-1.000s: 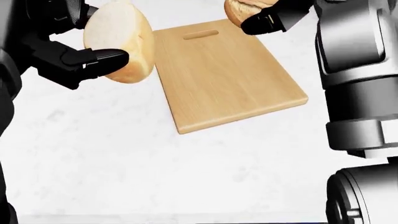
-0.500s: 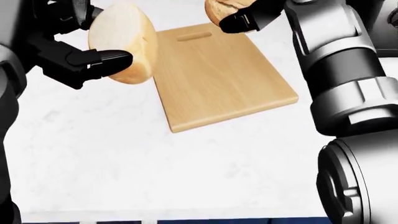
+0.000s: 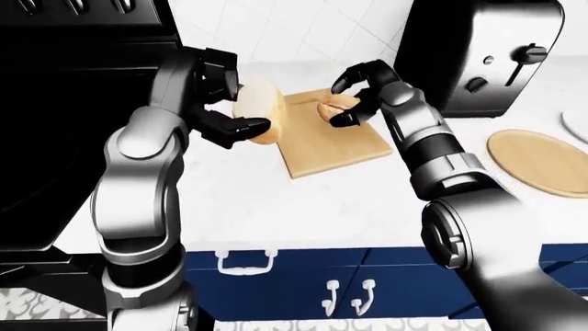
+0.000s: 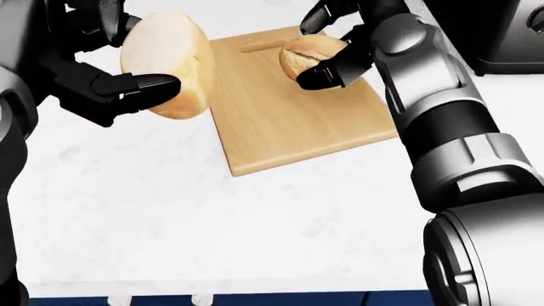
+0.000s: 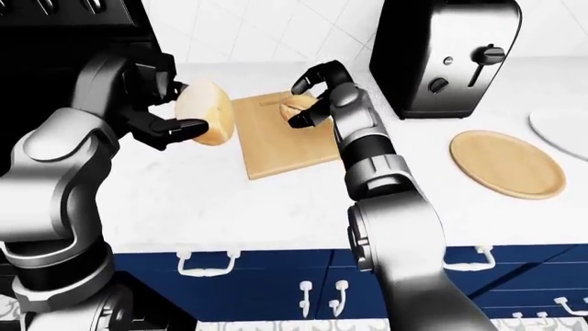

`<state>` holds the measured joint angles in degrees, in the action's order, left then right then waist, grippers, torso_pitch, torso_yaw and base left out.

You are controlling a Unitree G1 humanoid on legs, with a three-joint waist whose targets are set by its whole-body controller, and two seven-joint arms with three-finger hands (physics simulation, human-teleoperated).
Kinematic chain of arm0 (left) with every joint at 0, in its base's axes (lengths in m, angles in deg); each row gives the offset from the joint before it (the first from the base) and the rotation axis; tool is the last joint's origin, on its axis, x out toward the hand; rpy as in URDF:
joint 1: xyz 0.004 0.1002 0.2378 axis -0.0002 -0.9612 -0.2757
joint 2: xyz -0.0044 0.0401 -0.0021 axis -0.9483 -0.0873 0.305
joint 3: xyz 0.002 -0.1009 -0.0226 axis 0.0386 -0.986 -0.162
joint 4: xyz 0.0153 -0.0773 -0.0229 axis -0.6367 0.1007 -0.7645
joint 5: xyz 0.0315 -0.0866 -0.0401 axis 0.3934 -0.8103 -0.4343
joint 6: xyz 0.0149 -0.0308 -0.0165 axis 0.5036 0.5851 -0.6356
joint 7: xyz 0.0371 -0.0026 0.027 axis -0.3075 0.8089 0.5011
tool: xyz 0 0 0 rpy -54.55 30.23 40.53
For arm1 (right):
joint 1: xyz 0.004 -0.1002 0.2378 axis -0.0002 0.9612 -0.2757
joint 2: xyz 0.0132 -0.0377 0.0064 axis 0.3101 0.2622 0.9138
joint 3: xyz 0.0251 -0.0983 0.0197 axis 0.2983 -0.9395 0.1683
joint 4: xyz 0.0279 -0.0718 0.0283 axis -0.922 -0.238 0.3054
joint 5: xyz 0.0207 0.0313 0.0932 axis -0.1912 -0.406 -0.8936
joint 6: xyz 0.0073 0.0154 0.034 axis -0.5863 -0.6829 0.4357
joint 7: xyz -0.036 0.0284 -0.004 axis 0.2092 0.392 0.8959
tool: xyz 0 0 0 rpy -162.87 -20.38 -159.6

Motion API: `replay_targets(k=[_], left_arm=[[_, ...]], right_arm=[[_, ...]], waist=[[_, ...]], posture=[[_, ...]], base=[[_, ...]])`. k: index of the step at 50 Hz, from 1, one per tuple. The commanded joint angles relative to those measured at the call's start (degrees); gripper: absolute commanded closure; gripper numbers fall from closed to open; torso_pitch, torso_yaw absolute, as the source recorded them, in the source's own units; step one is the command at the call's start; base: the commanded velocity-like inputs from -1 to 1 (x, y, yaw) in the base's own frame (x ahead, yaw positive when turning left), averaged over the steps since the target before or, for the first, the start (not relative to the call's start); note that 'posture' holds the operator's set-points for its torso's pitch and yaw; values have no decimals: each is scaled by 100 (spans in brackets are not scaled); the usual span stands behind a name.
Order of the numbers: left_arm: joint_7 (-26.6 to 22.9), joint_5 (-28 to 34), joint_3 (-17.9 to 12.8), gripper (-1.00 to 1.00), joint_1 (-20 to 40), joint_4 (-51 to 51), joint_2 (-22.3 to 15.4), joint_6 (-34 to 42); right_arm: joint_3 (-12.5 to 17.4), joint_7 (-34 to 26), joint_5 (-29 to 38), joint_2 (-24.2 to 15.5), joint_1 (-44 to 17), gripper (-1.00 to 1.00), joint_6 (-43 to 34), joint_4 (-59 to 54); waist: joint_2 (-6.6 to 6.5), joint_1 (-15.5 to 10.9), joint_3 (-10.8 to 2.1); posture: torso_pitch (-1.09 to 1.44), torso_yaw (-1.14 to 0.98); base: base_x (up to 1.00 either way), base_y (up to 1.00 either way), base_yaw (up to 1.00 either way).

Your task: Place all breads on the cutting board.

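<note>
A wooden cutting board lies on the white counter. My left hand is shut on a large pale round bun and holds it above the counter, at the board's left edge. My right hand is shut on a small crusty roll low over the board's top end, beside its handle slot. I cannot tell whether the roll touches the board.
A black toaster stands right of the board. A round wooden plate lies lower right of it, with a white plate's edge beyond. A black stove fills the left. Blue cabinet fronts run under the counter.
My right hand has come down and left with the roll, from past the board's top edge to low over the board. My left hand with the bun has barely moved. The camera shifted slightly.
</note>
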<state>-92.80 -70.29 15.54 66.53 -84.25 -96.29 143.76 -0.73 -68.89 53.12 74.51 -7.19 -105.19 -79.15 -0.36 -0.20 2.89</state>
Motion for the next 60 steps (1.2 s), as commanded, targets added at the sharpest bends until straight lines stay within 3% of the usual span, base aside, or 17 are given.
replay_targets(k=[1, 6, 12, 13, 23, 28, 37, 47, 50, 60], left_arm=[[43, 28, -61, 100, 170, -164, -42, -179], [46, 33, -56, 100, 175, -141, -35, -206], [46, 43, -42, 100, 168, -156, -28, -190], [50, 42, -47, 100, 169, -135, -20, -202], [14, 94, -10, 100, 193, -198, -18, -142], [-2, 119, 6, 100, 223, -168, -6, -156], [35, 228, 143, 100, 308, -91, 137, -157], [238, 432, 520, 100, 530, 497, 710, -379], [340, 433, 449, 100, 705, 1076, 835, -672], [570, 410, 562, 100, 980, 2013, 1087, -1097]], right_arm=[[13, 48, 32, -69, -240, 76, 167, 240], [-7, 11, 95, -71, -156, 38, 141, 258], [-26, -59, 173, -64, -60, 11, 145, 242], [-26, -80, 181, -62, -42, -4, 144, 243], [-29, -258, 219, -59, 82, -57, 101, 313], [4, -372, 203, -128, 69, -96, 1, 448], [71, -728, 84, -417, 187, -100, -383, 1265], [120, -1350, -29, -616, 455, -100, -1218, 2789], [176, -1514, -148, -600, 634, -100, -1272, 3086], [185, -1501, -177, -659, 632, -100, -1219, 3028]], waist=[[-1, -1, -198], [-1, -3, -204], [2, 0, -215], [3, 0, -216], [9, -3, -217], [12, -7, -218], [43, -23, -199], [118, -47, -190], [135, -55, -188], [167, -56, -216]], posture=[[0, 0], [0, 0], [0, 0], [0, 0], [0, 0], [0, 0], [0, 0], [0, 0], [0, 0], [0, 0]], base=[[0, 0, 0], [0, 0, 0], [0, 0, 0], [0, 0, 0], [0, 0, 0], [0, 0, 0], [0, 0, 0], [0, 0, 0], [0, 0, 0], [0, 0, 0]])
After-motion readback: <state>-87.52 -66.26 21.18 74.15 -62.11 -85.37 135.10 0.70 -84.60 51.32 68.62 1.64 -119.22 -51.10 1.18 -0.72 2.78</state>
